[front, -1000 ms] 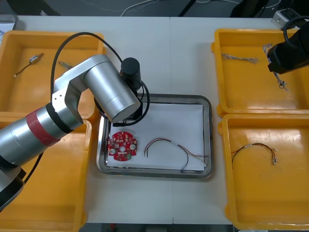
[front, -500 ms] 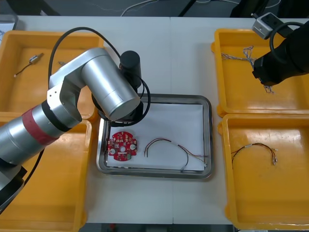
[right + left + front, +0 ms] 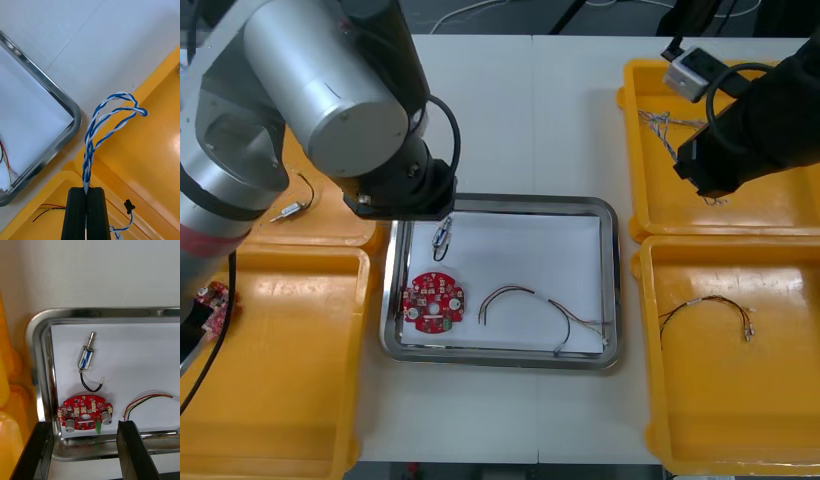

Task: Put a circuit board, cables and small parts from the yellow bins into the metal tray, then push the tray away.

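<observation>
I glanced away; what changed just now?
The left gripper, open, lifted off the metal tray, leaving a small metal part. The right gripper carried the twisted blue and white cable toward the tray. Circuit board and red and yellow cable stayed.

Shiny polished metal tray [image 3: 520, 201] rim, matt white paper-like lining inside. Smooth, glossy yellow plastic bins [image 3: 740, 400]. Satin silver metal casing on the left arm [image 3: 330, 90]. Smooth, plastic-coated twisted blue and white cable [image 3: 89, 153].
</observation>
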